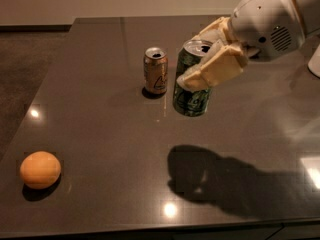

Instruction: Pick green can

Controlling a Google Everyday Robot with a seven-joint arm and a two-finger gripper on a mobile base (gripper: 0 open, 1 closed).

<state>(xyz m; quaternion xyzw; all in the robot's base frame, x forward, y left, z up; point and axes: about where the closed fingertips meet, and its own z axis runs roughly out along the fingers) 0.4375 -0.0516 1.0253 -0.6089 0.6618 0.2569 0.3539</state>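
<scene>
The green can point(191, 96) is dark green with a silver top and pale squiggly lettering. It hangs upright in the air above the dark table point(100, 134), its shadow lying on the tabletop below it. My gripper point(204, 59) comes in from the upper right and is shut on the can's upper part, with one cream finger point(212, 69) across its front and the other behind its rim.
A golden-brown can point(155, 70) with a triangle mark stands on the table just left of the lifted can. An orange point(40, 169) lies near the front left corner. The table's front edge runs along the bottom; a white object point(315, 61) sits at the right edge.
</scene>
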